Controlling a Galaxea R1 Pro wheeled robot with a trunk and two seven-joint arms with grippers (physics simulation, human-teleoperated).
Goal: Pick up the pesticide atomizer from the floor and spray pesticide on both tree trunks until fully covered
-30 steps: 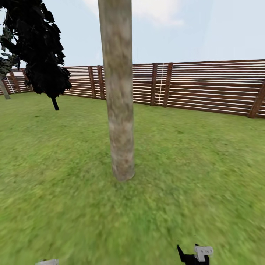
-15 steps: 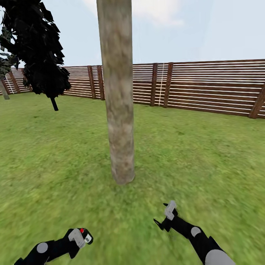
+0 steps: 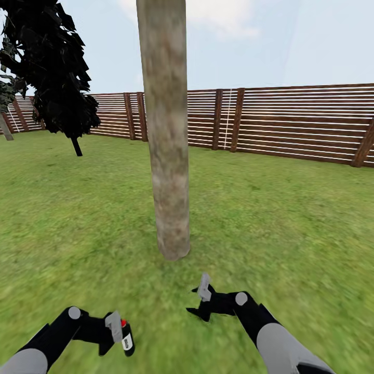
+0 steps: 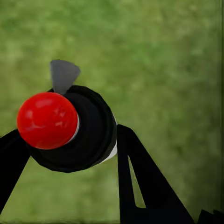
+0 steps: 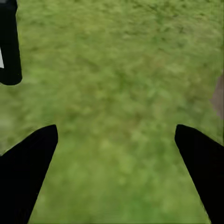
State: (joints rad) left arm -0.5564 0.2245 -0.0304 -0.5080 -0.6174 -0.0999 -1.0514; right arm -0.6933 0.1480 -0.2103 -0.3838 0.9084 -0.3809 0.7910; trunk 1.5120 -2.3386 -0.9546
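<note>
Risk, as judged: spray released from this hold would fall on the lawn (image 3: pixel 291 218) short of the tree trunk (image 3: pixel 167 156), since the pesticide atomizer (image 3: pixel 125 337) is held well above the grass, well apart from the bark. No white specks are visible on the trunk. The left gripper (image 3: pixel 117 335), forearm extended forward, has its fingers (image 4: pixel 140 186) clamped around the atomizer's black body, red cap toward the wrist camera. The right gripper (image 3: pixel 200 304) hovers well short of the trunk base, fingers spread, empty.

Bright, flat daylight, no cast shadows; the grass (image 3: pixel 291 218) smears soft (worse near frame edges).
</note>
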